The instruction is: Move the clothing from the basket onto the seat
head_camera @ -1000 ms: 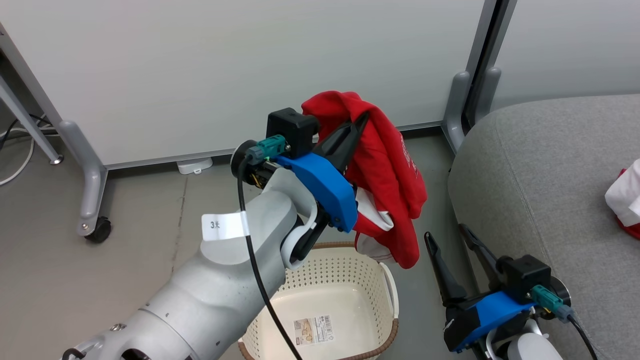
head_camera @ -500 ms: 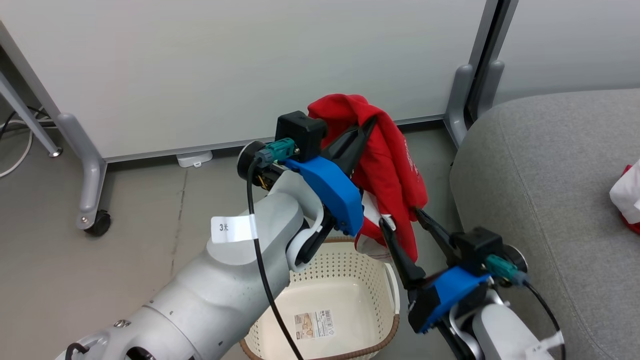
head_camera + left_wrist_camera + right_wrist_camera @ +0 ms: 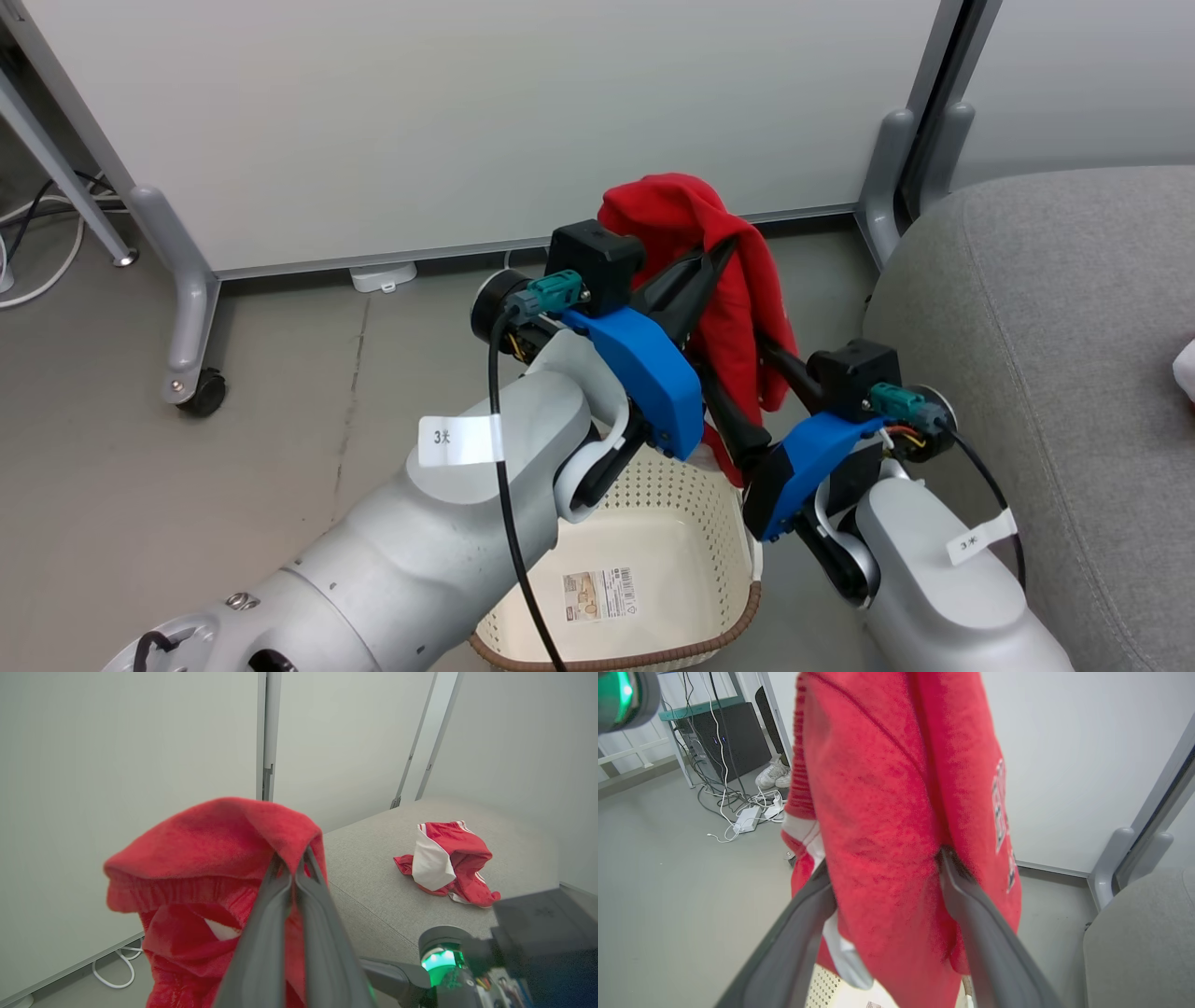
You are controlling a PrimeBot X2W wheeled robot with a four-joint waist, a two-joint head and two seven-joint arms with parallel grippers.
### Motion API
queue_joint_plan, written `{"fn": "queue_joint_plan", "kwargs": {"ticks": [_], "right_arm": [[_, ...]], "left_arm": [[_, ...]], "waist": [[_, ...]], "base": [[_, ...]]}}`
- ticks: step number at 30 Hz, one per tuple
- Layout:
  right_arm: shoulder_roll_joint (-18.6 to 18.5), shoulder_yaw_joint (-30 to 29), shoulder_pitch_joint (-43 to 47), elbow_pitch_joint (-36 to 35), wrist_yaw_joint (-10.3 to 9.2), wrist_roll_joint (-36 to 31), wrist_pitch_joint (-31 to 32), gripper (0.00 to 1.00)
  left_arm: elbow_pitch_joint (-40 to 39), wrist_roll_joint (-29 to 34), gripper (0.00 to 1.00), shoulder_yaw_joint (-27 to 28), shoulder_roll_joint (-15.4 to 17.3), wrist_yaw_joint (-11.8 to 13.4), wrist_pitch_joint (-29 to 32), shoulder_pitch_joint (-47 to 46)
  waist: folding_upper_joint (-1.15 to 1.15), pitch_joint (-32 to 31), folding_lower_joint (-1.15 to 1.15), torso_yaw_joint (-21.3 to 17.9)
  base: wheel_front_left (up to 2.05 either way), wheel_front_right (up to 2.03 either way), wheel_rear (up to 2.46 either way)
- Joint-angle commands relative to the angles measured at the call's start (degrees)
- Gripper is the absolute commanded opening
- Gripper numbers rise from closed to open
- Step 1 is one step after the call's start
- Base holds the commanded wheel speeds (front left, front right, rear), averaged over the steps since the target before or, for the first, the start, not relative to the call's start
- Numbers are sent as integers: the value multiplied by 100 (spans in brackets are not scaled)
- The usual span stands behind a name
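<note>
task judged part done: the basket [image 3: 686, 495] shows a bare floor, one red garment [image 3: 448, 858] lies on the seat [image 3: 1046, 327] beside the basket, and the hanging garment [image 3: 738, 289] above the basket is pinched by the left gripper [image 3: 293, 868], jaws pressed together, while the right gripper [image 3: 885, 863] has its jaws spread around it.

L forearm tag [image 3: 459, 439]: "3"+unclear char | R forearm tag [image 3: 977, 539]: same | basket label [image 3: 599, 594]: barcode; txt illegible

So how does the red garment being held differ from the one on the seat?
The held garment hangs from the shut left gripper, above the basket; the other garment lies crumpled on the seat. The held one shows white lettering, the other a broad white panel. Both are red with white.
</note>
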Motion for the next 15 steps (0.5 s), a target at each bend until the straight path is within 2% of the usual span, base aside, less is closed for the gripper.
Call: {"fn": "queue_joint_plan", "kwargs": {"ticks": [1, 15], "right_arm": [[-6, 54, -198, 151, 1, 139, -133, 100], [-6, 643, -761, 1091, 1, 768, -449, 100]], "left_arm": [[-35, -48, 0, -63, -1, 34, -28, -93], [-104, -255, 0, -289, -2, 54, -50, -22]], "waist": [[0, -4, -1, 20], [0, -147, -1, 42]], "base": [[0, 0, 0], [0, 0, 0]]}}
